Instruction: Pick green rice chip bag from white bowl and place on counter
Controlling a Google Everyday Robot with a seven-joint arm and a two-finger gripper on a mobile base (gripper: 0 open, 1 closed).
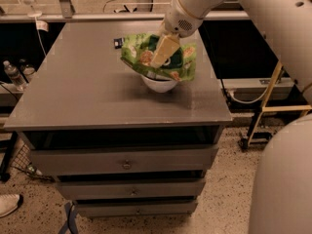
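The green rice chip bag lies across the top of the white bowl and overhangs it on both sides. The bowl stands on the counter, right of its middle. My gripper reaches down from the upper right and sits over the middle of the bag, its cream-coloured finger against the bag's top face. The bowl's inside is hidden by the bag.
A small black remote-like object lies on the counter just behind the bag. Drawers front the cabinet below. A yellow-framed stand is on the floor at right; bottles stand at left.
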